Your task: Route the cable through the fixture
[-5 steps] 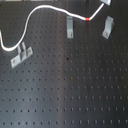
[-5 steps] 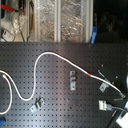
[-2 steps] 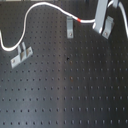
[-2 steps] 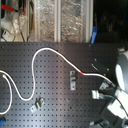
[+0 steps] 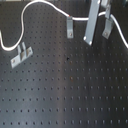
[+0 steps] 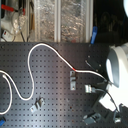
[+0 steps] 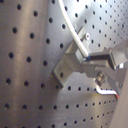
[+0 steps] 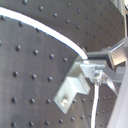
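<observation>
The white cable (image 6: 31, 70) loops across the black pegboard and shows a short red band (image 6: 75, 68) in the second exterior view. In the first exterior view the cable (image 5: 45, 5) arcs along the far edge. My gripper (image 5: 88, 38) hangs with its short grey fingers at the right-hand upright metal bracket. In both wrist views the fingers (image 8: 111, 54) are closed on the cable (image 8: 55, 35) right at an angled bracket (image 8: 74, 86). The cable (image 7: 75, 34) runs above the bracket (image 7: 69, 67) and touches its top edge. Whether it sits in a slot, I cannot tell.
A third bracket (image 5: 21, 54) lies at the first exterior view's left. More small brackets (image 6: 37, 104) (image 6: 92, 119) stand near the front in the second exterior view. The white arm body (image 6: 117, 65) fills the second exterior view's right. Cluttered shelves (image 6: 55, 20) stand behind the board.
My gripper has come down and leftwards in the first exterior view, ending at the right-hand far bracket. In the second exterior view the red band has shifted left along the board.
</observation>
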Robot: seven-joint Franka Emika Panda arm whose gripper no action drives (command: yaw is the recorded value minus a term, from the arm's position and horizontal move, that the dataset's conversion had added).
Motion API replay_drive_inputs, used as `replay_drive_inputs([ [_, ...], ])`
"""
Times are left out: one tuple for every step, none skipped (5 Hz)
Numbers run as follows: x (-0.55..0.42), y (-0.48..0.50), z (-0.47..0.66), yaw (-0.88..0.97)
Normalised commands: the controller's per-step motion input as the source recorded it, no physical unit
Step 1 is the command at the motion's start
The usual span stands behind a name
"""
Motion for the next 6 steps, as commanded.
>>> replay_drive_inputs([
  [-0.321,0.12,0.28,0.01],
  [-0.282,0.121,0.24,0.05],
  [-0.238,0.02,0.32,0.03],
  [-0.205,0.046,0.07,0.03],
  [-0.398,-0.062,0.01,0.0],
  [-0.397,-0.062,-0.03,0.0],
])
